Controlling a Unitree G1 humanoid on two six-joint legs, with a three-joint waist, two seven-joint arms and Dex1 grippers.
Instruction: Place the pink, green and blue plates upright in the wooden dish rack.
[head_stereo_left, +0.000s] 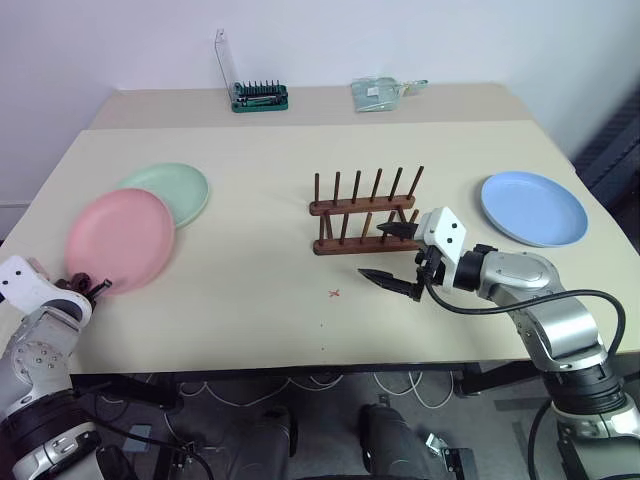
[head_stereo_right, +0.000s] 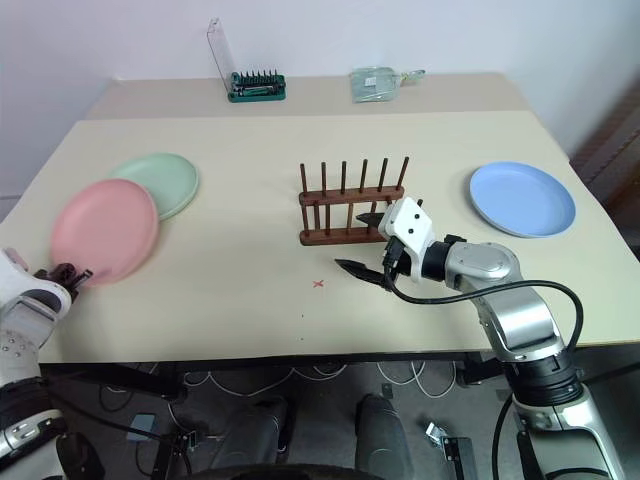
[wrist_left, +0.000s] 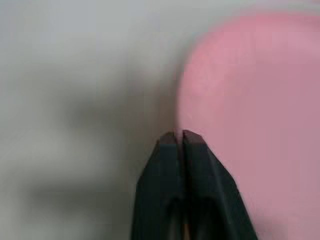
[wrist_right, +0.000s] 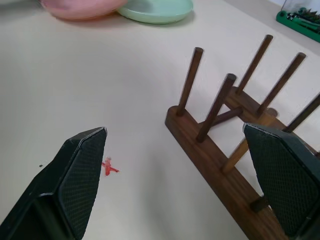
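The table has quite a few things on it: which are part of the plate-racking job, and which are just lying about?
Part of the job:
- pink plate
- green plate
- blue plate
- wooden dish rack

Just lying about:
- green toothed tool holder at the far edge
- clear packet beside it
- small red cross marked on the table

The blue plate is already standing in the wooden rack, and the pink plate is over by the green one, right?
Not quite. The blue plate lies flat on the table, apart from the rack, whose pegs hold nothing, as the left eye view shows. The pink plate is indeed by the green one, overlapping its edge.
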